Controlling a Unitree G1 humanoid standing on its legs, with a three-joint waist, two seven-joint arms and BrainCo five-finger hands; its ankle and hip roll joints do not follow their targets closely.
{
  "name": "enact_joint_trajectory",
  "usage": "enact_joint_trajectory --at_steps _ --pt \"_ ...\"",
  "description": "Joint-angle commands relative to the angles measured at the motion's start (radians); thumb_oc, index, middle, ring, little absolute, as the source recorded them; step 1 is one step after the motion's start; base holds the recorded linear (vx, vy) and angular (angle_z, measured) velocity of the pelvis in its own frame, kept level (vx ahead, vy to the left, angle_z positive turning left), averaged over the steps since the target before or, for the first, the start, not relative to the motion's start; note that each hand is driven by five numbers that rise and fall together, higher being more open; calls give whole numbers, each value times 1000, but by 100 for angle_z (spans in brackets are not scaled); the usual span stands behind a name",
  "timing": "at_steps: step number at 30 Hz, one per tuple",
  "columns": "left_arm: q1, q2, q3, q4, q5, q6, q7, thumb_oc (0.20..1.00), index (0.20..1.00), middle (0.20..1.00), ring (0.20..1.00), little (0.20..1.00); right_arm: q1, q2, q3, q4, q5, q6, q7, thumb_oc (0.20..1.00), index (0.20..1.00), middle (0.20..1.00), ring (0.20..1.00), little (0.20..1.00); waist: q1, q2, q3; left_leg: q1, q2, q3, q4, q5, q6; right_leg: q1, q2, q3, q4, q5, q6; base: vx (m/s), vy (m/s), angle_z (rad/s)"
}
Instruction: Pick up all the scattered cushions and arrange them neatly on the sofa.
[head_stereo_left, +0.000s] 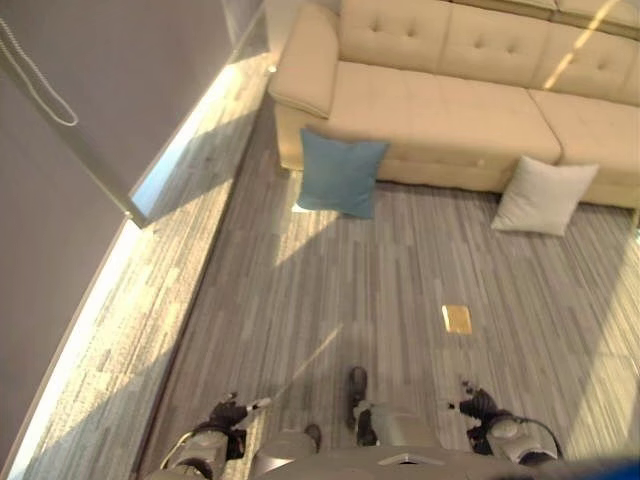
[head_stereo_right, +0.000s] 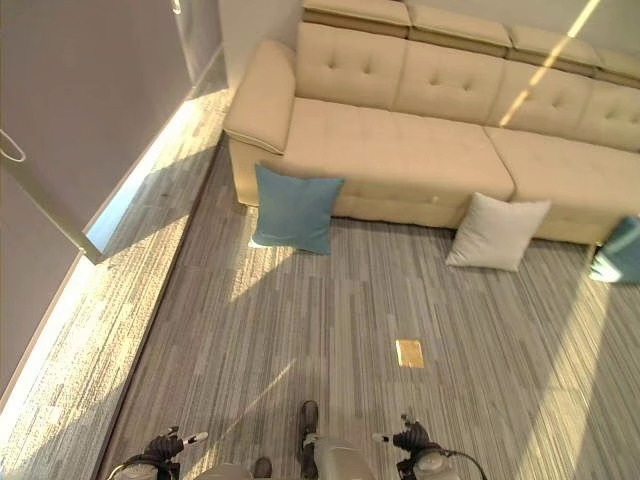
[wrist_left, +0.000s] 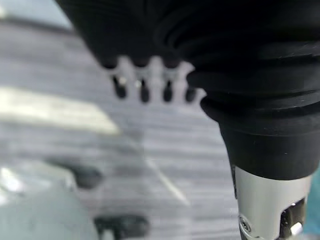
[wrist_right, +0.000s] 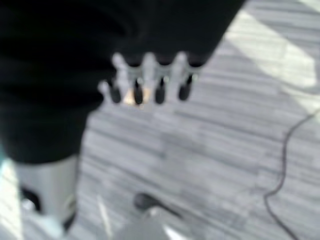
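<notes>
1. Down at the bottom left of the left eye view we've got our left hand (head_stereo_left: 228, 413), hanging low over the striped grey floor (head_stereo_left: 330, 290). Its wrist view shows the fingers (wrist_left: 144, 90) hanging straight and relaxed, holding nothing.
2. Upper middle-left of the frame, a blue cushion (head_stereo_left: 340, 172) stands on the floor, leaning against the front of the cream sofa (head_stereo_left: 450, 100) near its armrest end.
3. Right of that, a white cushion (head_stereo_left: 544, 195) is propped the same way against the sofa's front, well apart from the blue one.
4. At the right edge of the right eye view there's a teal cushion (head_stereo_right: 622, 250), partly cut off, on the floor by the sofa.
5. Lower middle-right, a small brass floor plate (head_stereo_left: 457, 319) sits in the carpet.
6. Bottom right, our right hand (head_stereo_left: 478, 405) hangs low too, fingers (wrist_right: 160, 90) loose and straight, nothing in them.
</notes>
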Motion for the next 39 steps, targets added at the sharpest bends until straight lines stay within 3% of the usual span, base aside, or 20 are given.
enact_joint_trajectory --at_steps 1,3,4,6,8,10,11,13,15,18,21,23,24,27,29,31,32,34,37,39 --pt "-64 12 -4 -8 9 -24 8 1000 1000 1000 1000 1000 -68 -65 0 -21 27 -34 -17 1000 1000 1000 1000 1000 14 -6 59 -154 61 29 235 203 -43 85 -19 47 -57 -32 111 137 -113 29" --pt "-79 9 -18 -20 -1 -23 5 1000 1000 1000 1000 1000 -70 -73 -5 -7 42 -33 -16 1000 1000 1000 1000 1000 23 -15 65 -252 53 110 219 152 -20 134 -35 23 -88 -56 105 340 -50 7" --pt "-78 6 -23 -22 5 -23 -1 1000 1000 1000 1000 1000 -63 -78 -12 -2 44 -34 -13 1000 1000 1000 1000 1000 25 -7 57 -257 46 143 90 119 -21 158 -37 10 -100 -74 112 448 74 30" --pt "-76 9 -25 -25 11 -23 -6 1000 1000 1000 1000 1000 -57 -85 -23 5 47 -35 -14 1000 1000 1000 1000 1000 29 18 43 -280 49 176 -67 188 -39 186 -19 -1 -111 -99 114 352 146 31" --pt "-77 9 -27 -22 21 -21 -8 1000 1000 1000 1000 1000 -55 -84 -31 13 47 -32 -16 1000 1000 1000 1000 1000 41 29 40 -312 59 219 -130 250 -48 231 -12 -1 -116 -126 113 303 154 6" --pt "-67 11 -17 -16 25 -19 -11 1000 1000 1000 1000 1000 -39 -73 -39 15 36 -29 -11 1000 1000 1000 1000 1000 45 26 21 -271 60 221 -168 246 -37 251 -21 -1 -98 -148 122 366 218 -30" --pt "-57 15 -6 -7 29 -16 -15 1000 1000 1000 1000 1000 -24 -64 -45 15 23 -26 -1 1000 1000 1000 1000 1000 45 23 4 -247 47 212 -162 232 -23 254 -53 -9 -42 -158 141 408 290 -51" --pt "-51 20 3 0 39 -12 -14 1000 1000 1000 1000 1000 -19 -56 -47 11 4 -27 3 1000 1000 1000 1000 1000 56 16 8 -202 26 210 -133 186 7 220 -114 -13 118 -107 178 355 366 -8" --pt "-55 33 3 -5 37 -8 -14 1000 1000 1000 1000 1000 -29 -53 -37 3 1 -23 5 1000 1000 1000 1000 1000 52 18 26 -184 22 205 -113 165 33 147 -131 1 268 -14 176 191 251 2" --pt "-66 48 2 -14 25 -11 -12 1000 1000 1000 1000 1000 -42 -50 -36 -10 9 -31 -1 1000 1000 1000 1000 1000 50 33 38 -155 32 187 -97 139 51 67 -132 -20 378 -19 158 162 125 14" --pt "-68 56 -5 -10 26 -13 -13 1000 1000 1000 1000 1000 -54 -50 -24 0 18 -30 3 1000 1000 1000 1000 1000 28 30 22 -72 26 132 -149 118 52 16 -60 -20 269 -71 145 341 57 25" --pt "-71 53 -5 -6 27 -17 -8 1000 1000 1000 1000 1000 -62 -51 -15 2 23 -31 3 1000 1000 1000 1000 1000 10 19 26 -21 11 105 -165 99 49 -15 -24 -17 127 -48 157 435 8 23" --pt "-80 50 -4 -4 31 -19 -6 1000 1000 1000 1000 1000 -66 -50 -8 1 20 -28 1 1000 1000 1000 1000 1000 -12 4 28 28 -11 60 -173 75 47 -63 8 6 6 2 182 505 2 28" --pt "-85 44 -7 3 38 -25 -6 1000 1000 1000 1000 1000 -60 -55 -16 2 20 -27 -1 1000 1000 1000 1000 1000 -34 1 35 79 -15 -1 -163 50 32 -47 26 39 -74 21 186 431 -44 70" --pt "-64 32 -4 20 54 -24 -4 1000 1000 1000 1000 1000 -34 -55 -22 7 16 -27 3 1000 1000 1000 1000 1000 -45 13 4 113 25 -18 -141 64 -16 -10 20 31 -69 32 157 467 -95 116" --pt "-64 27 -9 18 53 -25 -5 1000 1000 1000 1000 1000 -30 -58 -25 0 21 -31 2 1000 1000 1000 1000 1000 -50 13 13 48 43 21 -4 140 -72 28 0 20 -78 27 149 216 -69 58" --pt "-71 29 -16 1 45 -25 -6 1000 1000 1000 1000 1000 -43 -62 -18 -5 38 -34 -3 1000 1000 1000 1000 1000 -35 -12 42 -96 52 89 194 178 -59 66 -16 31 -84 12 125 145 -89 61" --pt "-71 30 -15 -2 35 -21 -6 1000 1000 1000 1000 1000 -47 -66 -13 -1 41 -29 -1 1000 1000 1000 1000 1000 -17 -21 48 -171 56 137 249 146 -35 98 -24 35 -89 -8 113 180 -64 20" --pt "-69 25 -22 -6 33 -20 -8 1000 1000 1000 1000 1000 -48 -71 -14 -4 45 -31 0 1000 1000 1000 1000 1000 0 -20 47 -204 53 162 87 101 -21 136 -32 41 -102 -37 119 256 66 -41" --pt "-63 16 -18 2 34 -19 -13 1000 1000 1000 1000 1000 -49 -83 -22 4 29 -30 -1 1000 1000 1000 1000 1000 14 24 30 -180 32 90 -176 178 -42 167 -7 55 -111 -61 130 324 208 -16"
